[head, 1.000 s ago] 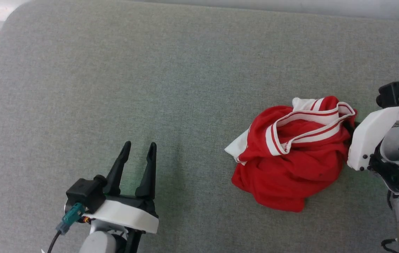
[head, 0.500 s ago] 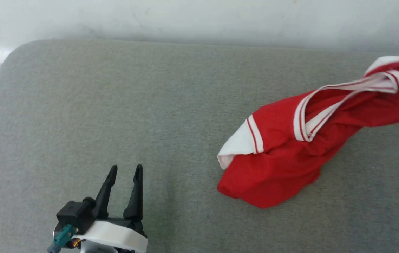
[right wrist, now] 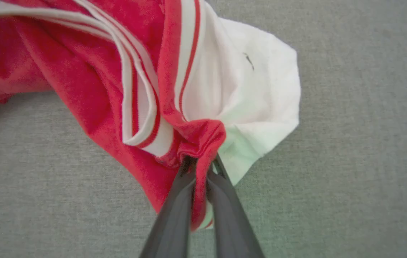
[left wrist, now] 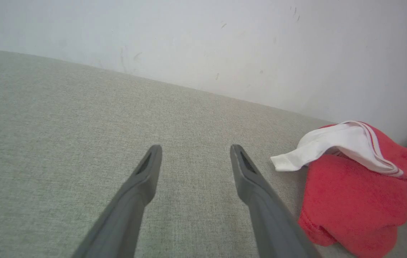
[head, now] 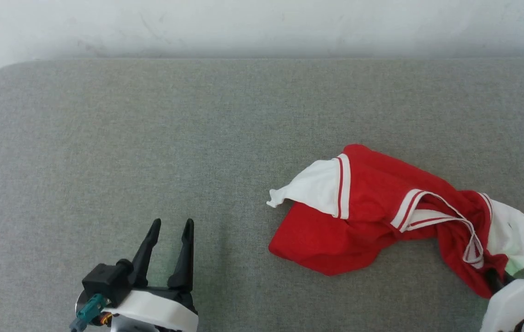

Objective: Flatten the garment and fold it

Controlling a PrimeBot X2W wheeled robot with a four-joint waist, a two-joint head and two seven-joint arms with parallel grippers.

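Rumpled thin red garment (head: 372, 216), white sleeve ends (head: 317, 186), woven grey surface (head: 151, 138)

- Right gripper (right wrist: 200, 161): jaws pressed together on a bunched red fold of the garment (right wrist: 81, 82). A thin strip of red cloth runs down between the two dark fingers.
- Garment spreads up and to the left of the right gripper, crumpled, over the grey woven surface (right wrist: 361, 143).
- White sleeve end (right wrist: 261, 93) fans out up and to the right of the right gripper, with a small dark mark (right wrist: 249, 61) on it.
- Red-and-white striped trim (right wrist: 142, 107) loops just above and left of the right gripper.
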